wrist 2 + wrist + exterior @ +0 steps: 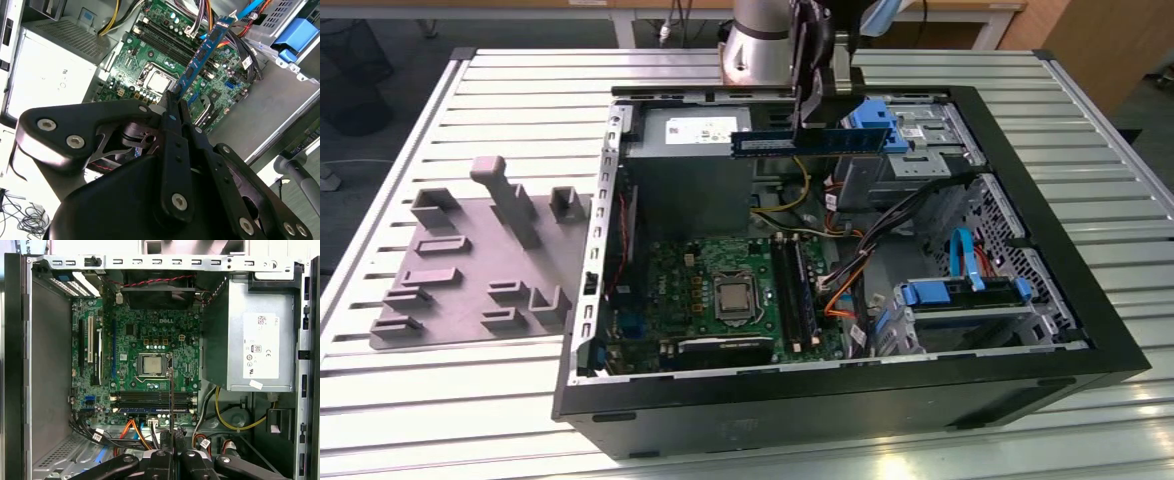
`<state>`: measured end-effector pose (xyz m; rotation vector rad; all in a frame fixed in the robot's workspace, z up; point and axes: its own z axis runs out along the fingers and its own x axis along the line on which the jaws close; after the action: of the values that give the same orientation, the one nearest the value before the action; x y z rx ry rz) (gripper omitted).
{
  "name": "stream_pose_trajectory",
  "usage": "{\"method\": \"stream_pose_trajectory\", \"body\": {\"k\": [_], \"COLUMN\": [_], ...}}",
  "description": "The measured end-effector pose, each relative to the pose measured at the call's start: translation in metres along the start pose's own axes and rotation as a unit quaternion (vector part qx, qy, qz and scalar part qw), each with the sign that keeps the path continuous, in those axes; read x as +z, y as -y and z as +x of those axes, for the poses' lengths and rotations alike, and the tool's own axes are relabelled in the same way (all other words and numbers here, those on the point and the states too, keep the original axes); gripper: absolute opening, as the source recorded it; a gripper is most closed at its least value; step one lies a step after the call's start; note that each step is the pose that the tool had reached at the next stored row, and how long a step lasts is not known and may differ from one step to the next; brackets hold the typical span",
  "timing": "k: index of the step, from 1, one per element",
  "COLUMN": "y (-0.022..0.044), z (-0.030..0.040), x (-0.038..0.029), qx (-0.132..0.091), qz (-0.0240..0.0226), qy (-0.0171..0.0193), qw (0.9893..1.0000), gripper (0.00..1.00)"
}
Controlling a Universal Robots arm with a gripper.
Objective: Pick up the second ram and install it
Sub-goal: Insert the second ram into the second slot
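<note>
Blue-green and thin, the second ram (pixel 767 144) hangs level and clear of everything above the twelve o'clock end of the open computer case (pixel 854 395) in the exterior view. Our gripper (pixel 809 122) is clamped on its upper edge so that, we judge, the contact edge stays free and faces down. Its length runs nine to three, whereas the black memory slots (pixel 790 285) on the motherboard (pixel 700 290) run twelve to six and sit well apart toward six o'clock, so we read it as carried, not yet lined up.
</note>
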<state>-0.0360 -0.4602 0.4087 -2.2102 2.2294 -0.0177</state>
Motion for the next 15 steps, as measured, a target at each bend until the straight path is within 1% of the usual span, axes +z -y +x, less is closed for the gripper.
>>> {"method": "stream_pose_trajectory", "body": {"k": [9,10,12,15], "y": [0.0004,0.0004,0.0004,0.0004], "z": [0.0000,0.0000,0.0000,0.0000], "x": [0.0001,0.0002,0.0006,0.0013], "qx": [0.002,0.008,0.025,0.052], "qz": [0.0000,0.0000,-0.0002,-0.0003], "qy": [0.0000,0.0000,-0.0004,-0.0006], "qw": [1.0000,1.0000,0.9997,0.9987], "gripper": [0.14,0.14,0.14,0.14]}}
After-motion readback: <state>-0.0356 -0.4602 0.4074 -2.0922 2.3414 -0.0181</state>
